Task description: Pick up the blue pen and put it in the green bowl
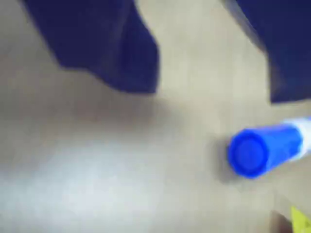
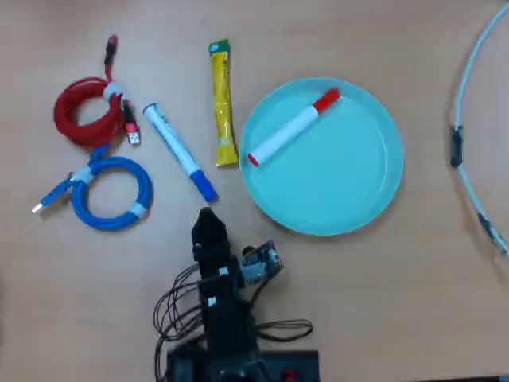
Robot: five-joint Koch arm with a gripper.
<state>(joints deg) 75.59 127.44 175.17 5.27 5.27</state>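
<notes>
Claw (image 1: pixel 209 73) spread, empty, just short of pen's cap | pen (image 2: pixel 180 152) flat on table (image 2: pixel 398 302), left of bowl (image 2: pixel 374 199), apart | advice: shift toward barrel, straddle crosswise, lower, then pinch.

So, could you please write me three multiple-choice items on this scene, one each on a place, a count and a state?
1. Where does the red-capped white marker lie?
A. In the round pale-green bowl
B. On the coiled red cable
C. Under the arm

2. How many coiled cables lie on the wooden table?
A. One
B. Two
C. Four

3. What state is the blue-capped white pen in?
A. Gripped by the fingers
B. Inside the bowl
C. Lying free on the table

Key: 1 A, its barrel lies within the bowl's rim; 2 B, the red one and a blue coiled cable; 3 C, the gripper is open and off the pen.
</notes>
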